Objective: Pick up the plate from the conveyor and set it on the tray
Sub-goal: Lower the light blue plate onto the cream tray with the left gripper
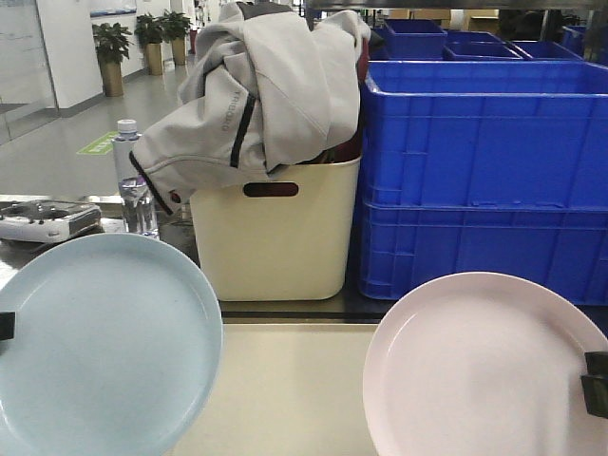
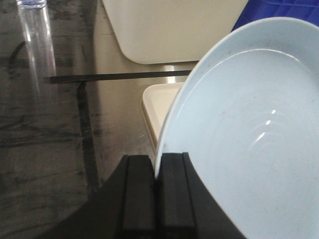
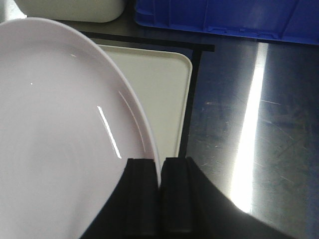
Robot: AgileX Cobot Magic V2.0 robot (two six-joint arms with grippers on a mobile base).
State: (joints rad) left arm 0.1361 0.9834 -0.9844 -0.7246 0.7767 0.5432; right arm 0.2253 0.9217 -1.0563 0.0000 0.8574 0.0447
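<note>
The left end effector (image 2: 155, 167) is gripping the blue plate (image 2: 249, 124), the right end effector (image 3: 159, 169) the pink plate (image 3: 60, 124), each by the rim, above the tray (image 3: 164, 84) for lowering.

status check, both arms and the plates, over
Left gripper shut on light blue plate rim. Right gripper shut on pink plate rim. Both plates held tilted over the tray. Tray bare between them, nothing blocking.

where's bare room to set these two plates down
The tray shows bare between the blue plate and pink plate. Bare steel table lies right of the tray, and left of it up to the water bottle. Crowded behind: cream tub and blue crates stand beyond the tray's far edge.
</note>
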